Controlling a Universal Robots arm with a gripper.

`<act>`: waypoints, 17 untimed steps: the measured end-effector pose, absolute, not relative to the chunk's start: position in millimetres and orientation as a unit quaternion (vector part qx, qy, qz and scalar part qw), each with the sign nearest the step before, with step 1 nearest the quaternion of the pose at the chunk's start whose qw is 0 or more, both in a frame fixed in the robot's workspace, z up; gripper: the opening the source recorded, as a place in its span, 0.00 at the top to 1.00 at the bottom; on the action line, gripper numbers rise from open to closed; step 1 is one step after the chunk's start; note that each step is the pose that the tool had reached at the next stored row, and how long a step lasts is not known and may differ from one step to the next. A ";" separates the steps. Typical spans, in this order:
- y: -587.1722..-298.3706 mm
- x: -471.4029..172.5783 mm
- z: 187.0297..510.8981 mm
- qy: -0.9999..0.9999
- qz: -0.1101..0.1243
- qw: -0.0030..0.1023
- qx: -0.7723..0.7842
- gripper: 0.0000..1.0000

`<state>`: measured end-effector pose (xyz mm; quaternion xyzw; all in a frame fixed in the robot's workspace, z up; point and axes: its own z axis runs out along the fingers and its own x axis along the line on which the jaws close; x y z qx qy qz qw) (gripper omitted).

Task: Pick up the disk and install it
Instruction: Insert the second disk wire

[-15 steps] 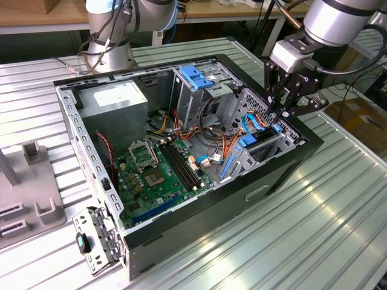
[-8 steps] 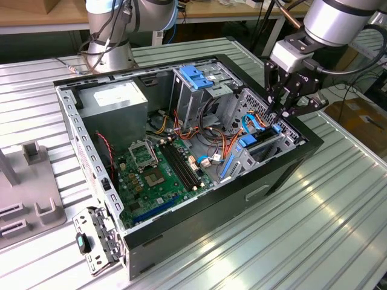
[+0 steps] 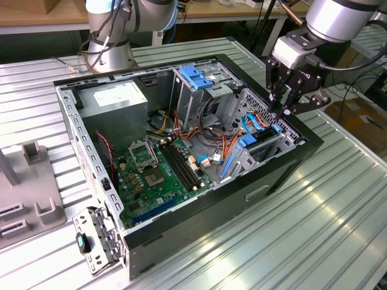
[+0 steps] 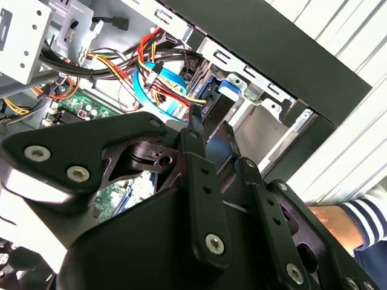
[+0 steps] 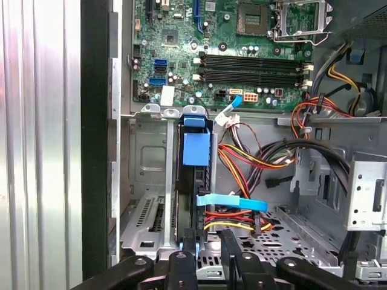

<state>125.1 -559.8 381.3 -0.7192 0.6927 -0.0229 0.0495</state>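
Now hovers just above the drive bay at the exterior view's right end of the open computer case (image 3: 199, 225), gripper (image 3: 284, 112) pointing down into it. Keeps nothing clamped: black fingers (image 5: 187, 251) parted a little, the narrow gap between them lined up over the bay slot in both wrist views, gripper (image 4: 210, 124) (image 5: 207, 238) close to the slot's mouth.

Finds the disk (image 5: 196, 148) standing on edge inside that slot, between the grey metal bay walls, blue carrier rail facing up; in the exterior view sits low in the bay (image 3: 249, 143), beneath and just beside the fingertips. Cannot tell whether seated fully home.

Beside the bay, a bundle of red, yellow and black cables (image 5: 242, 163) and a pale blue flat cable (image 5: 233, 202) crossing next to the disk. Farther in, the green motherboard (image 3: 154, 175) flat on the case floor, the blue bracket (image 3: 196, 75) atop the metal drive cage, the grey power supply (image 3: 115, 99) in the far corner. Rests, case and all, on a ribbed metal table (image 3: 314, 241). Outside the case wall, a person's hand (image 4: 329, 217) with a striped sleeve (image 4: 366, 219).
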 end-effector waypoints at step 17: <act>-559.8 123.6 381.7 0.693 -0.017 0.044 -0.719 0.69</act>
